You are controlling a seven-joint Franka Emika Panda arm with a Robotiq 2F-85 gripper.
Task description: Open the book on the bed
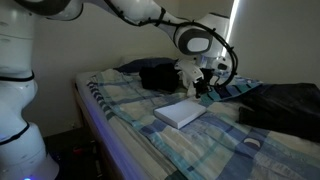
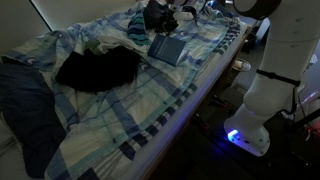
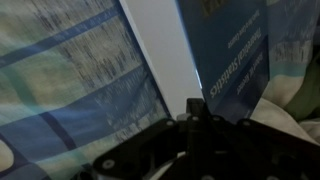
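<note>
Grey-blue book [image 2: 167, 47] on plaid bed [image 2: 130, 112]; cover lettering [image 3: 232, 62] clearest in wrist view.

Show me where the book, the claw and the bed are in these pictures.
book [image 1: 181, 113]: exterior view, middle of its top face.
claw [image 1: 199, 89]: exterior view, between its fingertips.
bed [image 2: 150, 110]: exterior view, plaid bedding.
</note>
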